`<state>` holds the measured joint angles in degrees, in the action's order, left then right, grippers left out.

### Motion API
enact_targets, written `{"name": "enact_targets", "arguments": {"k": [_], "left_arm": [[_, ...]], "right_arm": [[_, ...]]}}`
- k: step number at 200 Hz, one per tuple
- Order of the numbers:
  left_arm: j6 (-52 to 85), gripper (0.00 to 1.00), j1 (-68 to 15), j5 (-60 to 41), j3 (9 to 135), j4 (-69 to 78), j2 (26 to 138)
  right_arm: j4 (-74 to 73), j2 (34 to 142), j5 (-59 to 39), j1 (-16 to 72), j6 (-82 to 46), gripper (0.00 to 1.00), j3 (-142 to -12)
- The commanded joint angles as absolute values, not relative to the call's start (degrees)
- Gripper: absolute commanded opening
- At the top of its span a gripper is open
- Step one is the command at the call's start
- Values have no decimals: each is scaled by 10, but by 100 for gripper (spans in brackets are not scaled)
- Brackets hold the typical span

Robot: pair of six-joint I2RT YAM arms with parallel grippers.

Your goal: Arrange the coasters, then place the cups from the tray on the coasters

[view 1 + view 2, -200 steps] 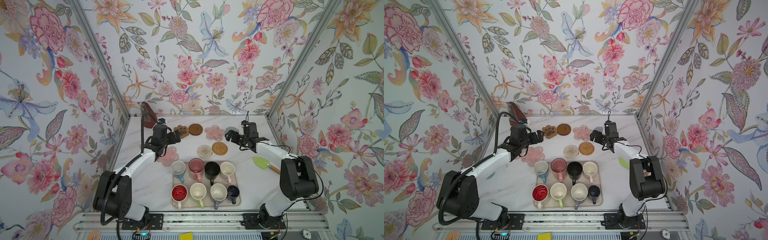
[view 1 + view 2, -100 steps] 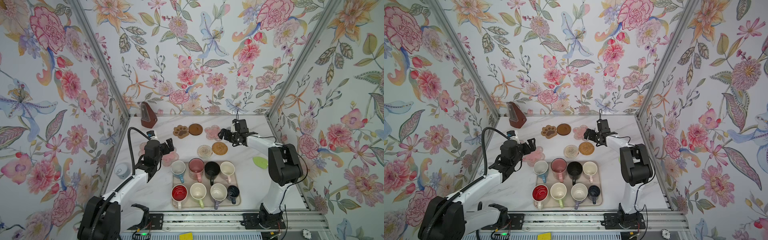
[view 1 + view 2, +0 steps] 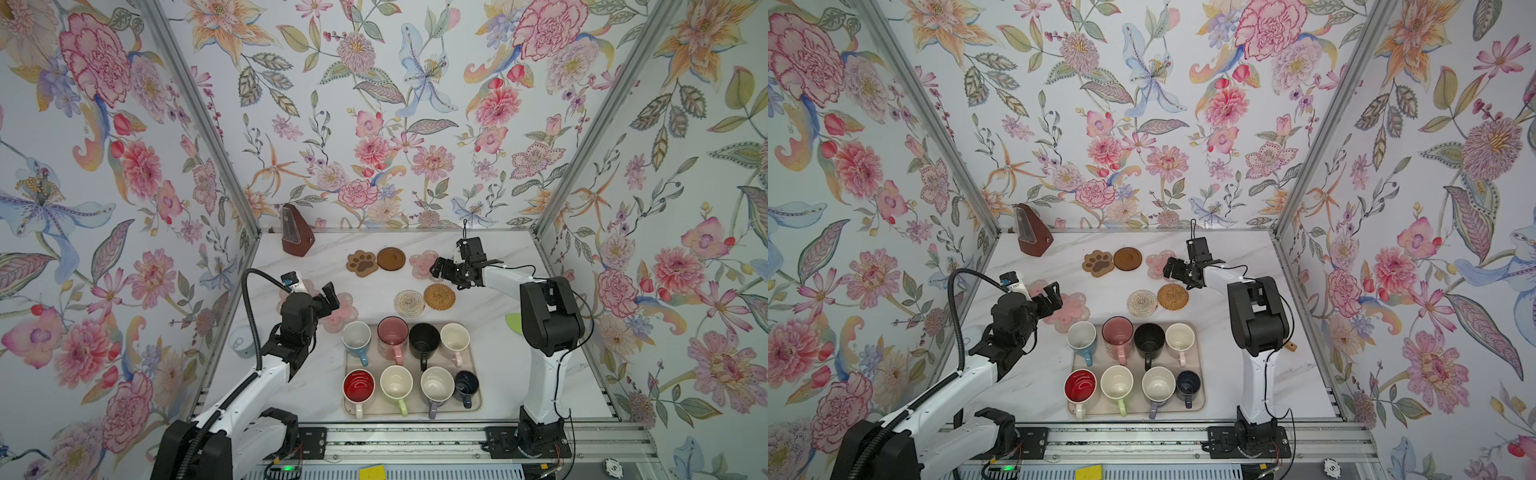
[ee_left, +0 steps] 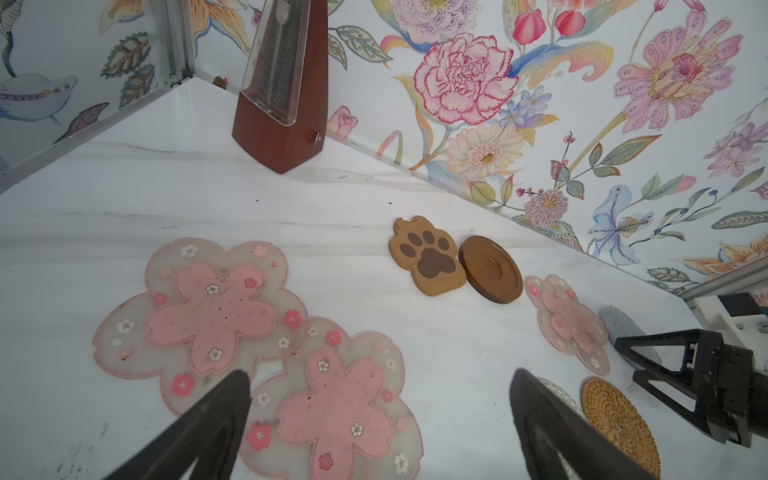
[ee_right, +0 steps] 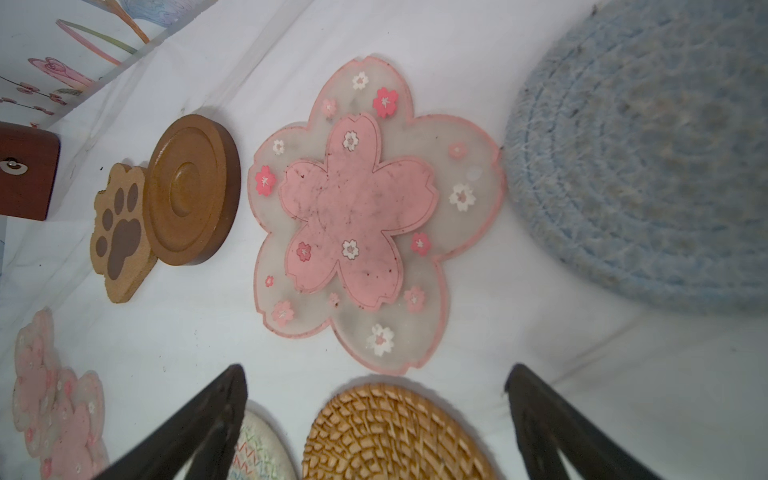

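Tray (image 3: 475,409) holds all eight cups (image 3: 392,332) (none lifted); left claw (image 3: 331,296) and right claw (image 3: 440,270) gape empty, the left arm now drawn back.

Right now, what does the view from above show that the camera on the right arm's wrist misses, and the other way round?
Only the top view: the tray with all eight cups on it, the left gripper, and both arms whole.
Only the right wrist view: the grey-blue coaster, close up; from above I cannot make it out beside the right gripper.
Both: the pink flower coaster, the paw coaster, the brown disc coaster, the tan woven coaster, and the open right gripper.
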<state>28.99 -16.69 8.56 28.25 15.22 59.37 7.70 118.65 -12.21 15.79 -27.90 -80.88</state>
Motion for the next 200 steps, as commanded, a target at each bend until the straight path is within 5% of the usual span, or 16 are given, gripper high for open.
{"name": "enact_targets", "arguments": {"k": [1,200], "left_arm": [[287,99,-160,103,282,155,578],[289,99,-157,99,286,139,562]], "right_arm": [[90,1200,-113,165,-276,98,-827],[85,1296,-117,173,-300,98,-910]]}}
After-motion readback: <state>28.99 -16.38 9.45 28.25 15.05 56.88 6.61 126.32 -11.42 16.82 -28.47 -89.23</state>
